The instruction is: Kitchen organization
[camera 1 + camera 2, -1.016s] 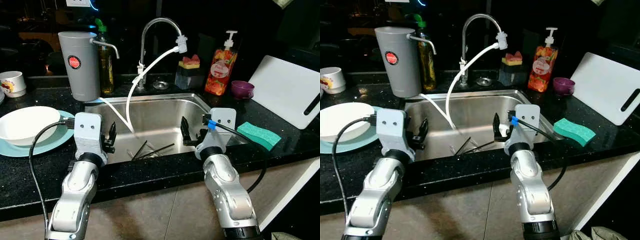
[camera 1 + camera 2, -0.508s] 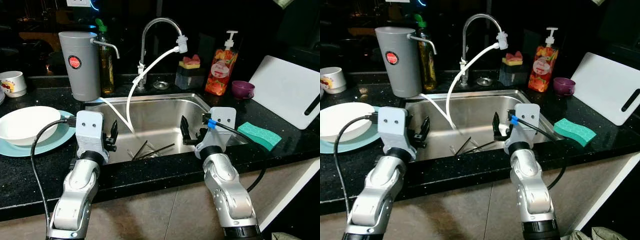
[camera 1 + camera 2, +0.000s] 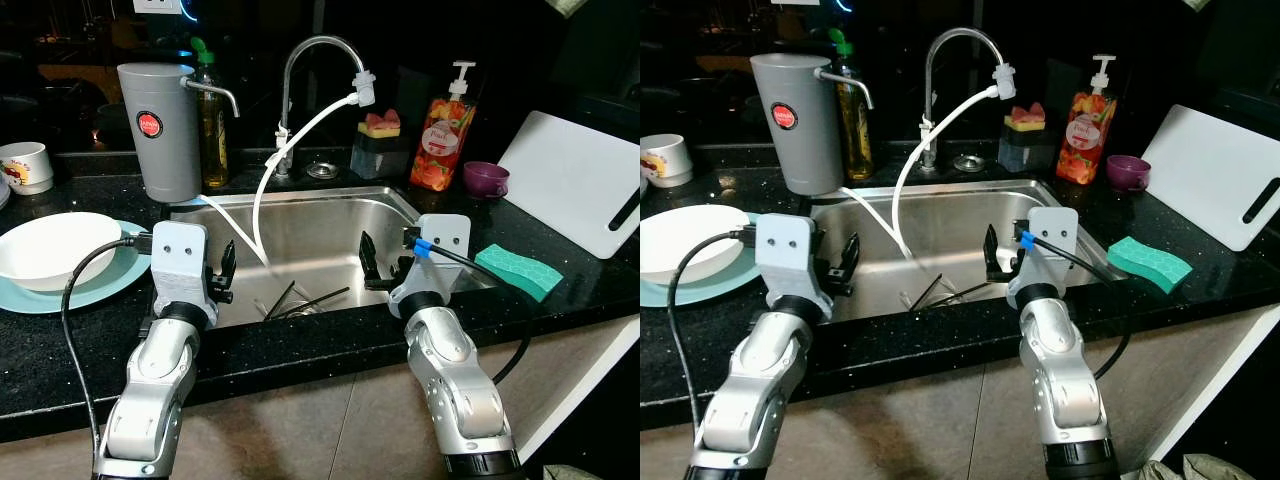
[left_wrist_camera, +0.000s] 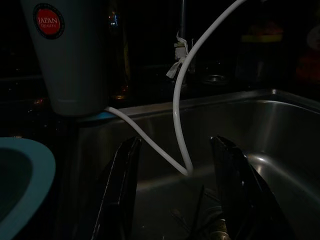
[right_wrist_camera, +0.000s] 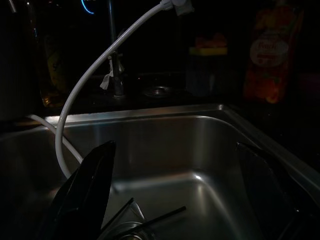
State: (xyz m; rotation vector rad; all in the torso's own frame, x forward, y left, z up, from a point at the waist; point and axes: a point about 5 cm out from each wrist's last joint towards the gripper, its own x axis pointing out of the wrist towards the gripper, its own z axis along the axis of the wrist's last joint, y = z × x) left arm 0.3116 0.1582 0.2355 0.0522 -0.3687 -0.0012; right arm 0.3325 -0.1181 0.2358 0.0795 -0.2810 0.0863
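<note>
Fingers spread wide and holding nothing, the left gripper (image 3: 222, 275) and right gripper (image 3: 375, 268) hover over the steel sink (image 3: 330, 215). Black chopsticks (image 3: 305, 298) lie at its bottom, between them, near the white hose (image 3: 262, 200)

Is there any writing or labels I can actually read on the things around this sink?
"JAPAN QUALITY": red round badge on the grey water filter.
Orange soap pump bottle: label printed, too blurred to read.
White mug: printed design, too small to read.
Oil bottle: no legible label.
</note>
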